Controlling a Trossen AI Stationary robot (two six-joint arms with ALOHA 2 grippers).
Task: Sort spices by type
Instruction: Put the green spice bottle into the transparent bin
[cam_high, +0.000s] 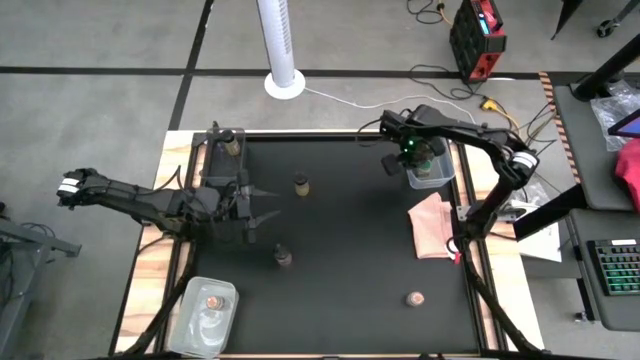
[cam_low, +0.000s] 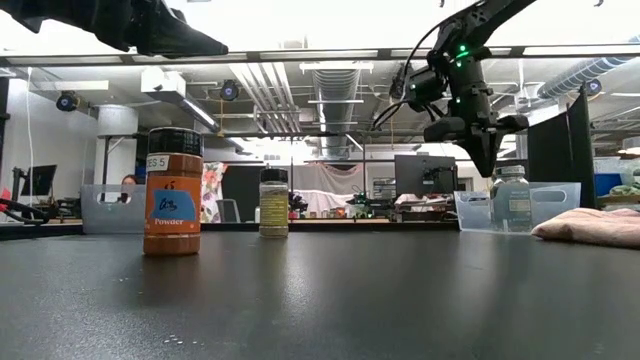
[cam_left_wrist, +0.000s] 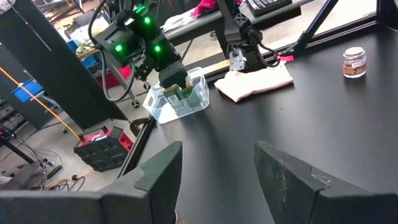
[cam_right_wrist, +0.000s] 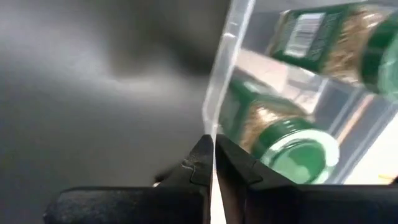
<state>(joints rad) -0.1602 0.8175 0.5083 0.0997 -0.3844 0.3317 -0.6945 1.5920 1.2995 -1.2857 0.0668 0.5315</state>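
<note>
My right gripper (cam_high: 412, 157) points down at the clear tub (cam_high: 445, 180) at the table's far right, shut on its wall. Two green-lidded spice jars (cam_right_wrist: 292, 149) (cam_right_wrist: 329, 37) stand upright inside. My left gripper (cam_high: 255, 205) hovers open and level at the table's left, with nothing between its fingers. Loose jars stand upright on the black mat: a dark-lidded orange one (cam_low: 172, 190), a yellowish one (cam_low: 273, 202) and a pinkish-topped one (cam_high: 414, 298). Another pinkish-topped jar (cam_high: 212, 300) sits in the near-left tub (cam_high: 190, 325), and one jar (cam_high: 232, 146) in the far-left tub (cam_high: 218, 133). My right gripper pinches the tub's side wall (cam_right_wrist: 214, 127) at its rim, on the side toward the table's middle. One finger is inside the tub and one outside. The fingers come from above, pointing down. The tub stands with its bottom on the table.
A pink cloth (cam_high: 432, 225) lies folded at the right edge, just near of the tub. The mat's middle and near part hold only the three loose jars. The wooden border (cam_high: 150, 250) runs along the table's left side.
</note>
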